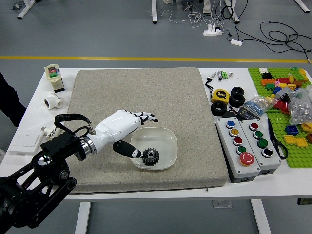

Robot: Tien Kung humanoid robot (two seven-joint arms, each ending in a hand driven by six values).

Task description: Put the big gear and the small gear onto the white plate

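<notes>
L hand open, nothing gripped; fingers out over plate's L edge, thumb tip nr gear; contact unclear. Dark gear on white plate, nr-side portion. Plate on grey mat. Button boxes R of mat.

The yellow tape measure bears a "5", its smaller lettering too blurred to read.

Dark toothed gear on rounded white plate, toward near rim.
</notes>
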